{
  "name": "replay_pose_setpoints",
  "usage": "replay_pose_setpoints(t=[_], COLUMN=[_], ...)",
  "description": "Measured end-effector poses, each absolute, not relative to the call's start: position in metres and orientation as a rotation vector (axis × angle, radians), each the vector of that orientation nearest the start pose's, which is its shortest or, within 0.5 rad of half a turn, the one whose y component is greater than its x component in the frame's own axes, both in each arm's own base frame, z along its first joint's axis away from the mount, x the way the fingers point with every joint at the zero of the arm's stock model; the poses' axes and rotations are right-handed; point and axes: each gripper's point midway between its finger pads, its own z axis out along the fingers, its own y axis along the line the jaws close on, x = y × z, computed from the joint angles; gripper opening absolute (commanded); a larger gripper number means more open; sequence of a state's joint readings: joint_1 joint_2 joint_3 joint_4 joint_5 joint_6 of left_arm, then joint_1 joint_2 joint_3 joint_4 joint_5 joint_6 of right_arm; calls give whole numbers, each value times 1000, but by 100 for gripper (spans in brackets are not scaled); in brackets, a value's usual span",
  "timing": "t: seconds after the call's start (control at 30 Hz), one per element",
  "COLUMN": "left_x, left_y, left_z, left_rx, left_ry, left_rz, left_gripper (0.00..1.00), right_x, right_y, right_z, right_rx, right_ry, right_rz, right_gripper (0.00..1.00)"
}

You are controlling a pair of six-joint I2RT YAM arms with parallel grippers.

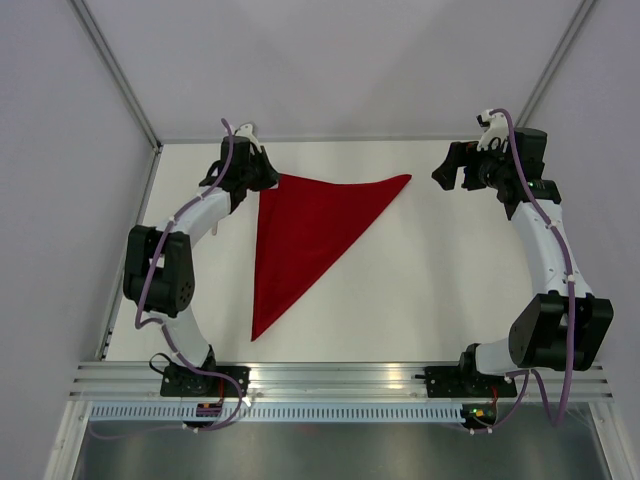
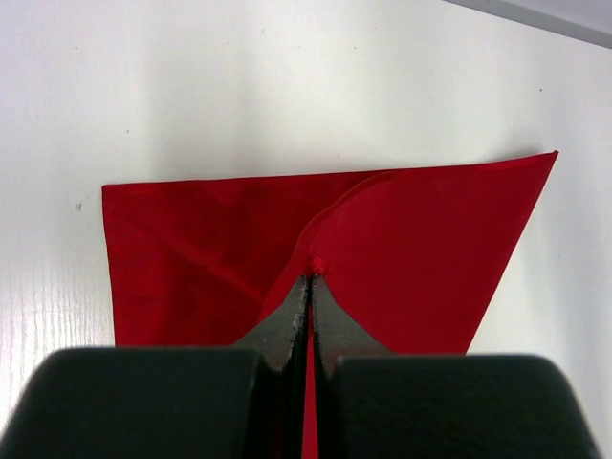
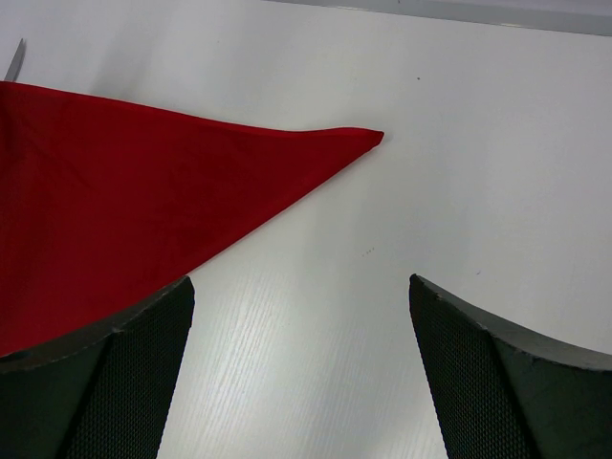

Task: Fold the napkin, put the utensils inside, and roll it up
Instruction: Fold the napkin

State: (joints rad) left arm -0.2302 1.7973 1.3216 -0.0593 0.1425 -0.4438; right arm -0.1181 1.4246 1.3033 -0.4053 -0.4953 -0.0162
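Left wrist view: the left gripper (image 2: 311, 279) is pinched tight on the corner of the red napkin's (image 2: 421, 239) top layer, which curves up off the layer beneath. From above, the napkin lies as a triangle on the white table (image 1: 450, 290), between the arms. The right gripper (image 3: 301, 296) hangs spread wide, holding nothing, near the napkin's pointed right corner.

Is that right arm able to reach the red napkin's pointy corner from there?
Probably yes: the open right gripper sits just short of the corner of the napkin, with only bare table between.
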Motion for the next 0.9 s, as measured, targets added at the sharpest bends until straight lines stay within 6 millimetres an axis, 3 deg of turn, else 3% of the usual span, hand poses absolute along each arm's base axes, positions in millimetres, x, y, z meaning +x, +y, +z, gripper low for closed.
replay_pose_setpoints(t=[0.9], left_x=[502], left_y=[-151], left_z=[152], left_rx=[-160], left_ry=[2152], left_rz=[-551], left_gripper=[2], right_x=[417], right_y=[34], right_z=[245], right_rx=[-196], right_ry=[2070], right_rz=[436], right_gripper=[98])
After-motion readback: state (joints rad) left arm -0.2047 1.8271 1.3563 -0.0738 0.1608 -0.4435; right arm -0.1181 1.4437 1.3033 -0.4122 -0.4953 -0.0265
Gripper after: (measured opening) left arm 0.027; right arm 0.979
